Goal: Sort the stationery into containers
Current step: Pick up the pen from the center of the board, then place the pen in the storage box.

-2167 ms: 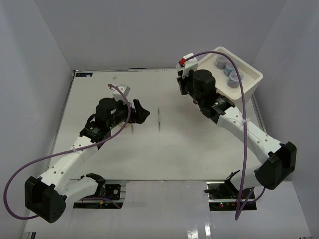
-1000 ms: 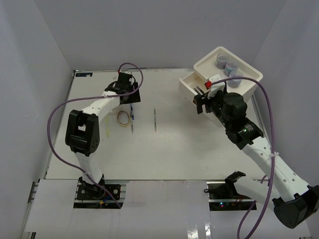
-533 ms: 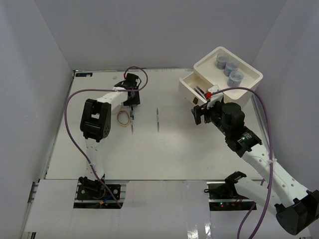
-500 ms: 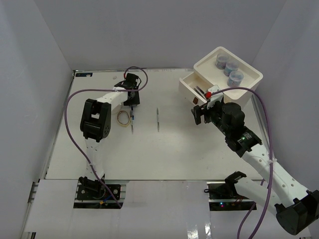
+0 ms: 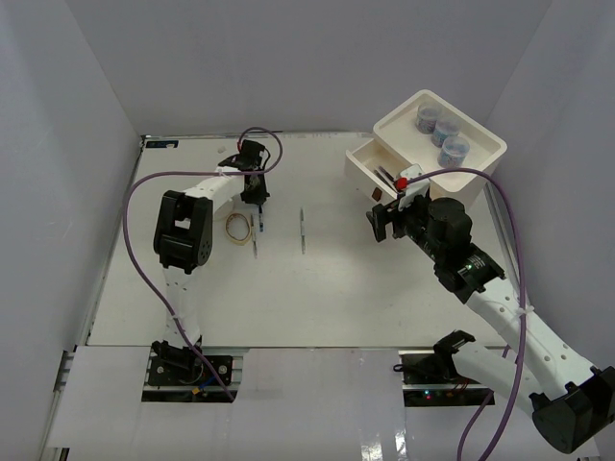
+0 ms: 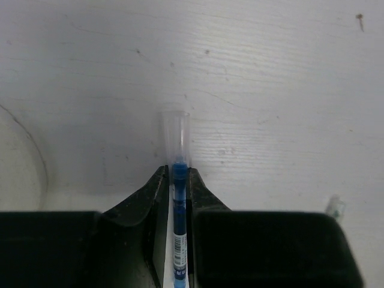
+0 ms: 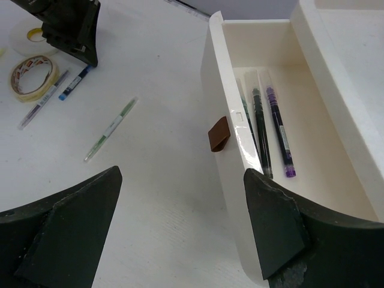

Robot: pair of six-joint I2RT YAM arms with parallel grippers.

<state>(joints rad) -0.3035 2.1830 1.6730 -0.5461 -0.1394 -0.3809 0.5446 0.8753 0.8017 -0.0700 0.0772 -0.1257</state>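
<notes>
The left fingers [image 6: 150,195] clamp a clear-capped blue pen [image 6: 176,144], seemingly firmly, ready for lifting toward the open white drawer [image 7: 225,192]; the right fingers [image 7: 66,228] stand apart.

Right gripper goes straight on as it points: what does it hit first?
Probably the open drawer front, by its red-brown handle, right of centre between the open fingers; depth unclear, maybe the table first.

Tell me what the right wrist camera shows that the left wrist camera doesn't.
Only the right wrist camera shows the open drawer with three pens inside, plus a green pen and the tape ring on the table. Only the left wrist camera shows the left gripper shut on the blue pen, and its clear cap. Both show that gripper, the blue pen and the table.
</notes>
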